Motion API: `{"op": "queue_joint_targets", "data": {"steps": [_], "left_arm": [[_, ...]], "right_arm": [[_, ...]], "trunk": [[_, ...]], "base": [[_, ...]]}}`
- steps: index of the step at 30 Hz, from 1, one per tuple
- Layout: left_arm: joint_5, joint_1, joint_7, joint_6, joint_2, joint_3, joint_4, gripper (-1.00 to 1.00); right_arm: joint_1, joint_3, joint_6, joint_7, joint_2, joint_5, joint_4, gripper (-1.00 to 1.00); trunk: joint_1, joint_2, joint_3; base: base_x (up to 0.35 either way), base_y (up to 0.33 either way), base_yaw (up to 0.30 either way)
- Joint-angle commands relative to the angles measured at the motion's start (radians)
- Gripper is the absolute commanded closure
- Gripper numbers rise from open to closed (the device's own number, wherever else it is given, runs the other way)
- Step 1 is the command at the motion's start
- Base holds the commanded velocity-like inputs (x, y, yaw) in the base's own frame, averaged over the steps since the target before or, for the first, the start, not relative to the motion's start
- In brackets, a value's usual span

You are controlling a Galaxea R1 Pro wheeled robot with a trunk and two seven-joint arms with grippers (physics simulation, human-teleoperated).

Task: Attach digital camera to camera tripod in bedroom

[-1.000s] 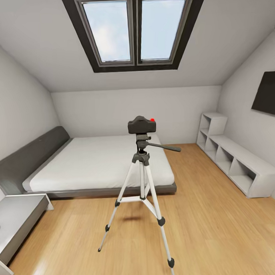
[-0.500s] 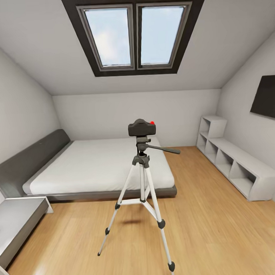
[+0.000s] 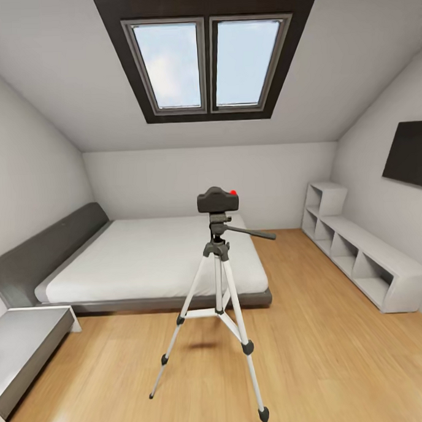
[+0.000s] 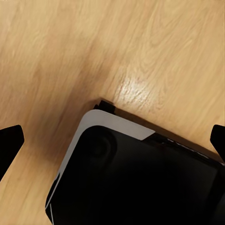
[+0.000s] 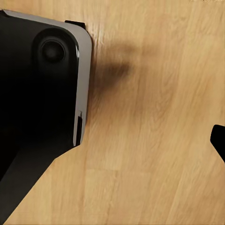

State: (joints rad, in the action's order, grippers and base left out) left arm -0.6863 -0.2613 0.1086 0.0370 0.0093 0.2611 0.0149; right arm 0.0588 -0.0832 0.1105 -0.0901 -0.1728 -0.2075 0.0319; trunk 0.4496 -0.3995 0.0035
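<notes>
The view sits lower; the digital camera (image 3: pixel 218 199) stays atop the camera tripod (image 3: pixel 218 296), at 12 o'clock. The left gripper (image 4: pixel 112 140) spreads wide, empty; the right's opening cannot be told.

Head view tilted up slightly from a second ago: skylight (image 3: pixel 207 64) sits lower in frame, slightly less wood floor (image 3: pixel 340 353) visible around the camera tripod (image 3: pixel 218 296); objects themselves unmoved.

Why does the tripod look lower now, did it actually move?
No. The camera tripod keeps its place against the bed; the whole view shifted, so the robot's head camera moved.
</notes>
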Motion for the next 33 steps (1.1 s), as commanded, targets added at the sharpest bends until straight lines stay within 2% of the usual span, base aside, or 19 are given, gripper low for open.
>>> {"op": "queue_joint_targets", "data": {"steps": [1,21,33], "left_arm": [[-0.007,0.0,0.003,0.001,0.0,0.009,0.0,-1.0],[-0.007,0.0,0.003,0.001,0.0,0.009,0.0,-1.0],[-0.007,0.0,0.003,0.001,0.0,0.009,0.0,-1.0]], "right_arm": [[0.001,-0.008,0.006,-0.002,-0.001,-0.009,0.003,-1.0],[0.001,-0.007,0.005,-0.002,-0.001,-0.009,0.003,-1.0],[0.001,-0.006,0.006,-0.002,0.0,-0.012,0.002,-1.0]], "trunk": [[0.0,-0.001,0.001],[0.0,-0.001,0.033],[0.0,-0.001,0.037]], "base": [[0.0,0.0,0.0],[0.0,0.0,0.0],[0.0,0.0,0.0]]}}
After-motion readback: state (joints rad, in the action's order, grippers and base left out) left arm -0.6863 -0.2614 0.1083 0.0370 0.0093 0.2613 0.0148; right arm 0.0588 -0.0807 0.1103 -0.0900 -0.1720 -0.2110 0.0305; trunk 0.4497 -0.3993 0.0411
